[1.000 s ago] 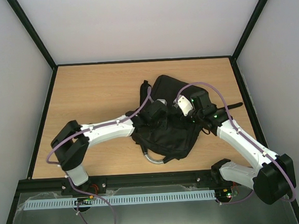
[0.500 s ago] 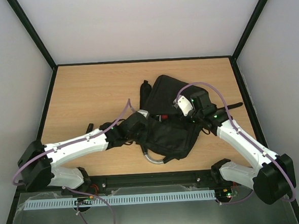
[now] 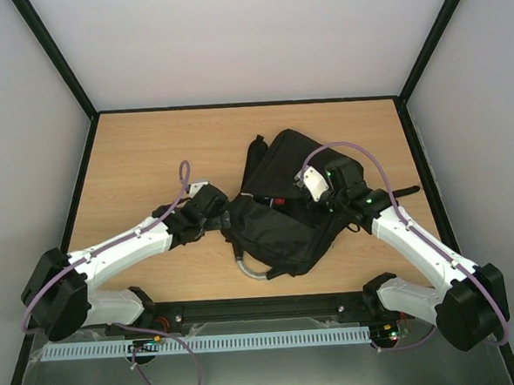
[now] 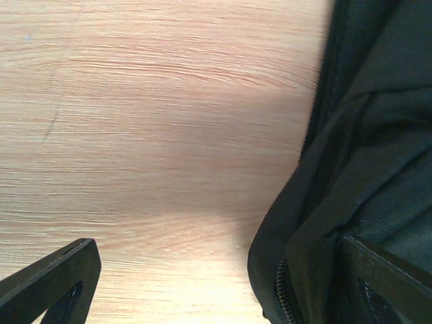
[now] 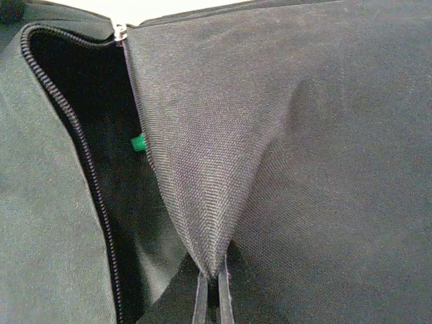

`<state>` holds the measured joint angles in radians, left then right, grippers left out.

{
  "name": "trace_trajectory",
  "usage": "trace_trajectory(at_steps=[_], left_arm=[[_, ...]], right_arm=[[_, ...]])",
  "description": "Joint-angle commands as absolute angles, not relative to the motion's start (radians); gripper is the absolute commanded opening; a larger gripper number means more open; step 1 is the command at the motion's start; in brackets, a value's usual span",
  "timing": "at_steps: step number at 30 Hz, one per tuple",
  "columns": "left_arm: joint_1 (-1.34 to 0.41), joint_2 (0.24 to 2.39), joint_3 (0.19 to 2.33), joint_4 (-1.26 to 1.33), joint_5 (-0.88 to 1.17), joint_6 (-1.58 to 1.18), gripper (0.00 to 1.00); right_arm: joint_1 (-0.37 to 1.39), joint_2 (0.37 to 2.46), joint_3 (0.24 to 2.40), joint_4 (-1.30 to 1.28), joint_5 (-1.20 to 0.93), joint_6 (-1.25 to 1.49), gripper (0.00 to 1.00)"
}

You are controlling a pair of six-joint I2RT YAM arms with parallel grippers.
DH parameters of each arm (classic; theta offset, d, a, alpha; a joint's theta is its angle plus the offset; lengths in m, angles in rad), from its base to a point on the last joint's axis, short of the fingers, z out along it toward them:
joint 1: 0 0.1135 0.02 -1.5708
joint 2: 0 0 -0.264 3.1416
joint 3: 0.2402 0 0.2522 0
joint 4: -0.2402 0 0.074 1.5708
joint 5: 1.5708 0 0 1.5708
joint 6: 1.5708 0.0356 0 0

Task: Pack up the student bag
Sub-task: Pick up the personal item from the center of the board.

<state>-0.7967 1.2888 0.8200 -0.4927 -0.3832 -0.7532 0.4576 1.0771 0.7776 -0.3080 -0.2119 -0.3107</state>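
**Hold the bag's mouth open**

From above, the black bag [image 3: 281,235] lies in the middle of the table [image 3: 141,156]. The left gripper [image 3: 216,205] sits just beside its left edge and the right gripper [image 3: 325,199] is over its upper right part. The left wrist view shows fingers [image 4: 54,280] spread wide, holding nothing, with only bare wood and the bag's edge between them. In the right wrist view the jaws are pinched tight on a fold of fabric beside the open zip [image 5: 81,148]. I'd keep that fold lifted and taut so the opening doesn't sag shut

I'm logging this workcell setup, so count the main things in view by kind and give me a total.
Black student bag: 1
Robot arms: 2 (left arm, right arm)
Wooden table: 1
Total: 4
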Motion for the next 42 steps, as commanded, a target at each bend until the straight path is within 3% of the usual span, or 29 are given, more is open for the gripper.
trace_trajectory(at_steps=[1,11,16,26,36,42], left_arm=[[-0.667,1.275,0.751,-0.613,-0.530,-0.823,0.99],[-0.444,1.148,0.654,-0.499,-0.352,-0.784,0.99],[-0.391,1.108,0.644,-0.556,-0.443,-0.837,0.99],[-0.244,1.181,0.602,-0.495,-0.415,-0.869,0.99],[-0.238,1.360,0.603,-0.374,-0.313,-0.808,0.99],[-0.245,1.449,0.604,-0.334,-0.181,-0.735,0.91]], right_arm=[[0.448,1.058,0.781,-0.280,-0.209,-0.319,0.01],[0.446,1.057,0.781,-0.284,-0.212,-0.322,0.01],[0.446,1.060,0.782,-0.287,-0.212,-0.322,0.01],[0.443,1.057,0.782,-0.289,-0.214,-0.324,0.01],[0.439,1.057,0.782,-0.290,-0.216,-0.324,0.01],[0.437,1.062,0.782,-0.290,-0.217,-0.327,0.01]])
